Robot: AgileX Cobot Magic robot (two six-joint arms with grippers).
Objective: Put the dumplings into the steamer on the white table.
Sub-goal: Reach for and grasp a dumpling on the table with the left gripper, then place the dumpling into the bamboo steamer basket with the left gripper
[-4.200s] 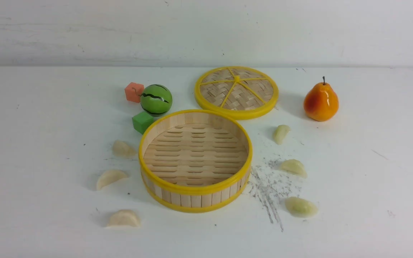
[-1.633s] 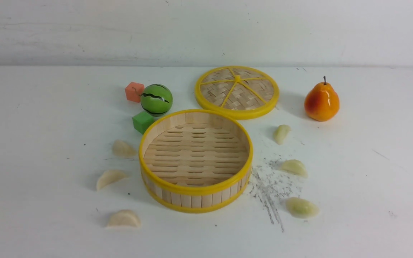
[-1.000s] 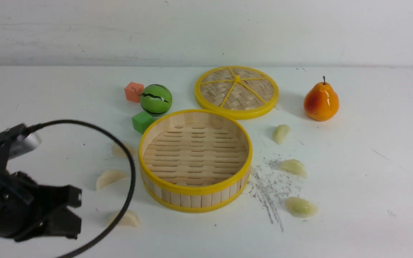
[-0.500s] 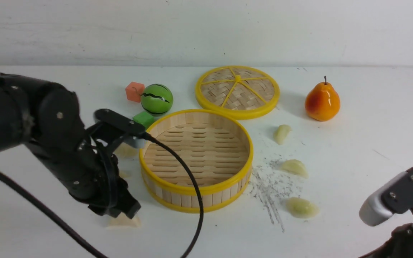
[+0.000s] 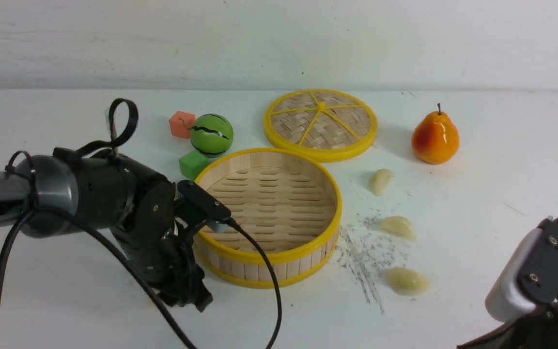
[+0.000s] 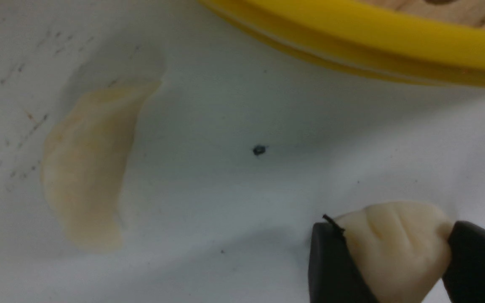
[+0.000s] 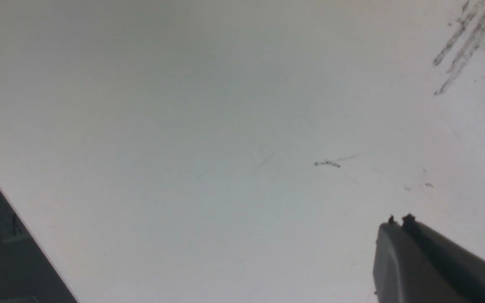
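Observation:
The steamer stands mid-table with nothing in it; its yellow rim shows in the left wrist view. My left gripper is low on the white table at the steamer's near-left side, closing on a cream dumpling that sits between both fingers. A second cream dumpling lies on the table beside it. In the front view the left arm hides the left-side dumplings. Three greenish dumplings lie right of the steamer. My right gripper is shut and empty above bare table.
The woven lid lies behind the steamer. An orange pear stands at the back right. A green striped ball, an orange cube and a green cube sit behind-left of the steamer. The right arm is at the near-right corner.
The left arm came in from the left and dropped onto the near-left dumpling, now between its closing fingers. The right arm entered at the near-right corner and rose slightly.

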